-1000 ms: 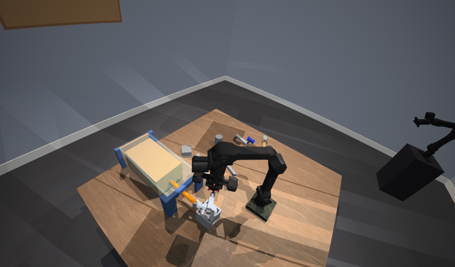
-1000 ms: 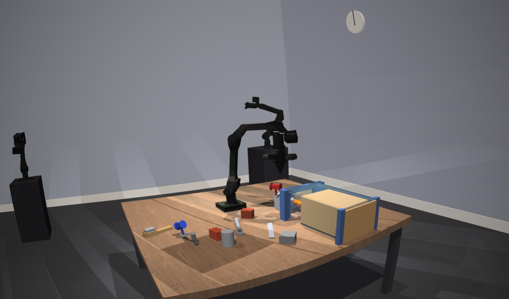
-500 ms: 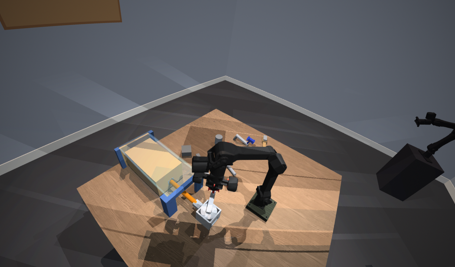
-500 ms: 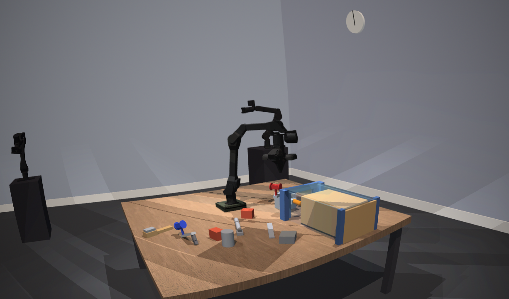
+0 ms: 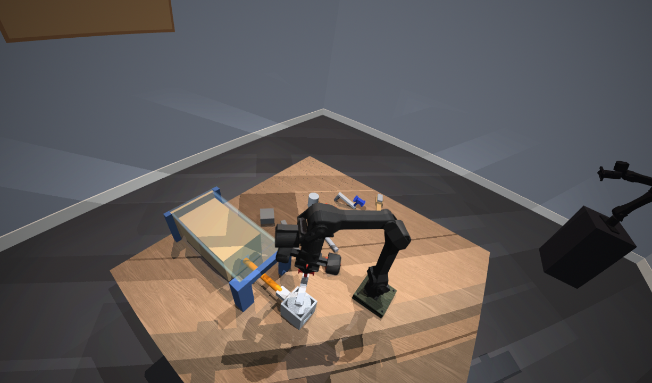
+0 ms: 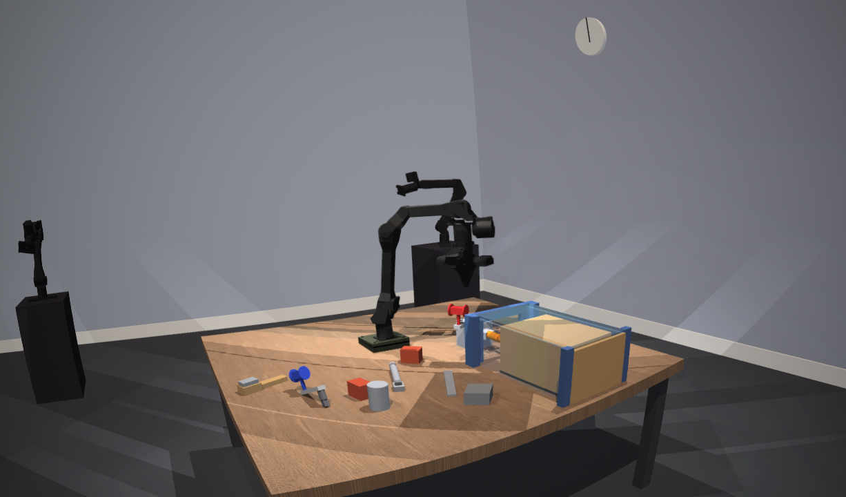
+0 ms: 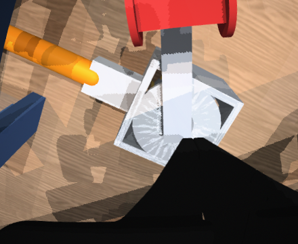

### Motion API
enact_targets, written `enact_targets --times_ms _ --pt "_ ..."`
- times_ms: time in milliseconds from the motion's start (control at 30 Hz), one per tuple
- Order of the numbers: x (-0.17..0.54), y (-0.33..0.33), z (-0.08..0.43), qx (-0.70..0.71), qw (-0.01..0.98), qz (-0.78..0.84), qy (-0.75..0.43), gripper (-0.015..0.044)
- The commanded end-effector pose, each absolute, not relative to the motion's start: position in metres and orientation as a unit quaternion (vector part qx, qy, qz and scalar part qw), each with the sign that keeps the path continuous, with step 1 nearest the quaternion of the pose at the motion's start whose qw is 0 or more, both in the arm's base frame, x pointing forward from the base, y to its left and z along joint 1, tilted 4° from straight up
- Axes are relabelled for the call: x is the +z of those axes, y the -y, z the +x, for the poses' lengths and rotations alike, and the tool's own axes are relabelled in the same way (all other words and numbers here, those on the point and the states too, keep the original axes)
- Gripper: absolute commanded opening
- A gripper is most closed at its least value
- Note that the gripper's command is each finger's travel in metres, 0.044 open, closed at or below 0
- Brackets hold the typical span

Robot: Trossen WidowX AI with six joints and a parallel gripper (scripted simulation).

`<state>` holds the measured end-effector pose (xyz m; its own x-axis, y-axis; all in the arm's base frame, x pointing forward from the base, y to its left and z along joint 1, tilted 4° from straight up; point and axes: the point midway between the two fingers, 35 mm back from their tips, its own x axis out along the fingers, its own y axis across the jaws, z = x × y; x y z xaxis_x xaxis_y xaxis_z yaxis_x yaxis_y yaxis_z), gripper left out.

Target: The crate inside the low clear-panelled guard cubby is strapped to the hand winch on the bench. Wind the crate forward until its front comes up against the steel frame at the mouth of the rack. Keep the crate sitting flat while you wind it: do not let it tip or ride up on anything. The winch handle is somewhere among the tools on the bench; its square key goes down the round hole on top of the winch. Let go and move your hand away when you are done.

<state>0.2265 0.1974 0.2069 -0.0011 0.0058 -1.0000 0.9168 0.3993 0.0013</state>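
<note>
The tan crate (image 5: pixel 223 226) (image 6: pixel 528 360) sits flat inside the clear-panelled cubby, with a gap between its front and the blue frame (image 5: pixel 243 296) (image 6: pixel 473 341) at the mouth. An orange strap (image 5: pixel 270 281) (image 6: pixel 493 336) (image 7: pixel 51 51) runs from the crate to the grey winch (image 5: pixel 297 318) (image 6: pixel 464 338) (image 7: pixel 208 116). The handle's flat silver arm (image 7: pixel 177 91) lies across the winch top, with its red knob (image 6: pixel 458 310) (image 7: pixel 181 15) standing at the outer end. Its key is hidden. My gripper (image 6: pixel 466 284) (image 7: pixel 192 148) is shut and empty, above the winch and handle.
A grey block (image 5: pixel 267 216) (image 6: pixel 478 394), a grey cylinder (image 5: pixel 312 198) (image 6: pixel 378 396), two red blocks (image 6: pixel 410 355) (image 6: pixel 357 388), a flat bar (image 6: pixel 450 383), a blue-knobbed tool (image 5: pixel 359 201) (image 6: pixel 299 375) and other tools lie on the bench. The blue frame stands close beside the winch.
</note>
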Motion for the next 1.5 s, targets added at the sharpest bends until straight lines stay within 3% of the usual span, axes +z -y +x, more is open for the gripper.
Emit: enact_targets --times_ms 0,133,467,700,867,1467 --pt "0.207 -0.197 0.226 -0.388 0.589 0.388 -0.593 0.0" --pt "0.207 -0.197 0.226 -0.388 0.589 0.388 -0.593 0.0" --pt "0.2 -0.175 0.239 -0.141 0.686 0.138 -0.7 0.0263" --pt "0.194 -0.156 0.247 0.081 0.689 -0.081 -0.715 0.044" --pt "0.192 -0.149 0.25 0.158 0.674 -0.154 -0.704 0.044" --pt "0.192 -0.149 0.25 0.161 0.674 -0.158 -0.704 0.044"
